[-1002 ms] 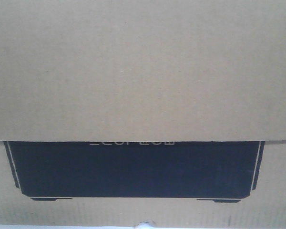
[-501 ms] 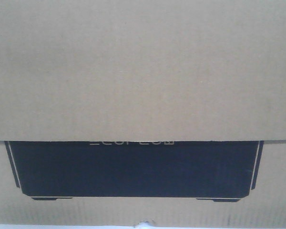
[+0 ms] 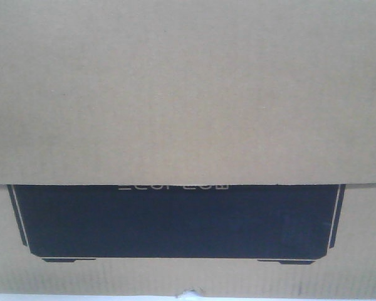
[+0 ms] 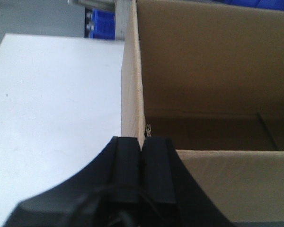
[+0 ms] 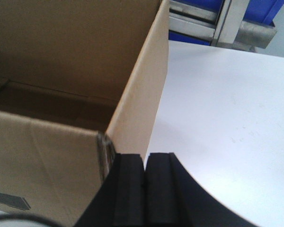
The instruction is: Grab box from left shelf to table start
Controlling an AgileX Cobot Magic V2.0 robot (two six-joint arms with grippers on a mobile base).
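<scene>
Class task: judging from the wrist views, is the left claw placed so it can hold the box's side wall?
Probably yes. The left claw sits right at the top edge of the box wall, fingers pressed together with the cardboard seemingly pinched between them; nothing blocks it.

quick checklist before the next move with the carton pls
1. Left tool clamped on the cardboard carton wall: ok, pads closed on the side wall's edge.
2. Right tool clamped on the opposite wall: ok.
3. Carton over the white table: ok, tabletop shows beside both walls.
4. Carton bottom resting on the table: cannot tell, underside hidden.
5. Carton level: ok, printed black panel sits straight in the front view.
6. Carton empty: ok as far as visible.
</scene>
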